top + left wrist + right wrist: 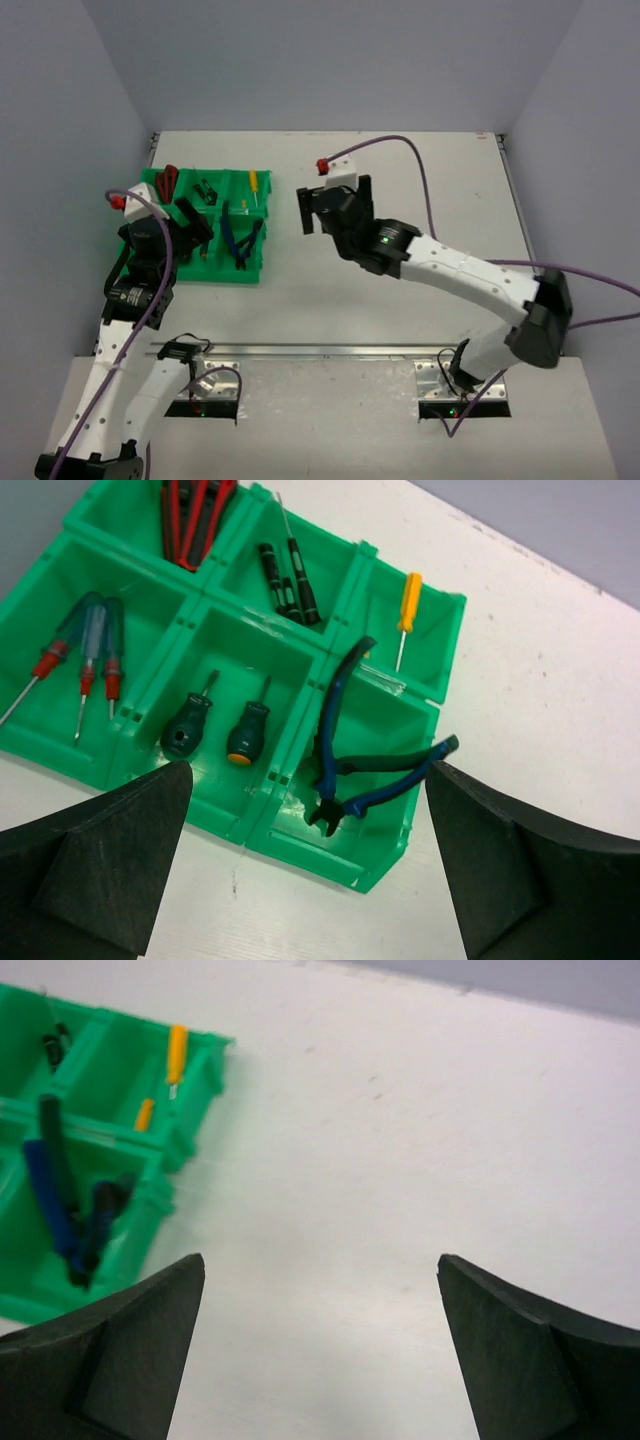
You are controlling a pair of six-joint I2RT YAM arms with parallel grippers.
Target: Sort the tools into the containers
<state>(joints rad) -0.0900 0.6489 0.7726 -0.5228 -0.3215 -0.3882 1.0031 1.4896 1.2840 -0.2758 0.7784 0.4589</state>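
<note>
Green tray (215,274) sat toward the far-left corner of the counter (450,180). Every tool seen lay inside it: red pliers (195,515), yellow screwdriver (408,590) and stubby screwdrivers (185,730), each kind in its own compartment. No loose tool showed on the counter.

Left claw (308,770) hung over the tray's near side, spread wide, nothing in it. Right claw (320,1260) was likewise spread and empty, over bare counter just right of the tray.

Judged the sorting all but done, with a last check and a clean retreat as the step in hand.

Blue pliers (326,735) lay splayed in the near-right compartment, one handle riding over the divider toward the yellow screwdriver.

- If tidying, press that handle down from above rather than re-gripping.
- Lift the left claw straight up before drawing it toward the near edge. A snagged wall would likely drag the tray.
</note>
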